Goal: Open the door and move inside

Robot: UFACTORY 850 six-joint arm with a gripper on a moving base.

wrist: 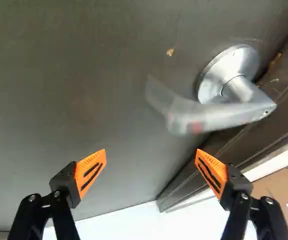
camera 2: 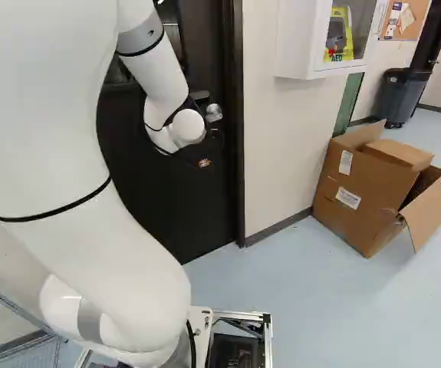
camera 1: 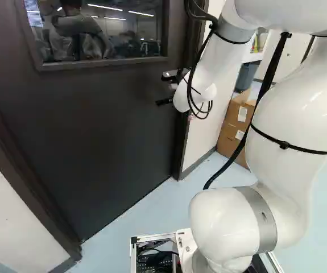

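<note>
The dark door [camera 1: 95, 131] stands closed in its frame in the left base view. My gripper [camera 1: 166, 89] is near its handle side, below and right of the window. In the wrist view the gripper [wrist: 151, 156] is open, its orange-padded fingers wide apart with nothing between them. Ahead of them, the silver lever handle [wrist: 224, 116] projects from a round plate on the door [wrist: 83, 100], nearer the finger on the door-frame side. No contact shows between lever and fingers. The right base view shows part of the handle [camera 2: 214, 113] beside the wrist.
The door frame [camera 2: 234, 153] borders a pale wall [camera 2: 278, 153]. Farther right are an open cardboard box [camera 2: 358, 192], a white wall cabinet [camera 2: 304, 38] and a grey bin [camera 2: 404, 96]. A wire rack [camera 2: 21, 337] stands at the lower left of the right base view.
</note>
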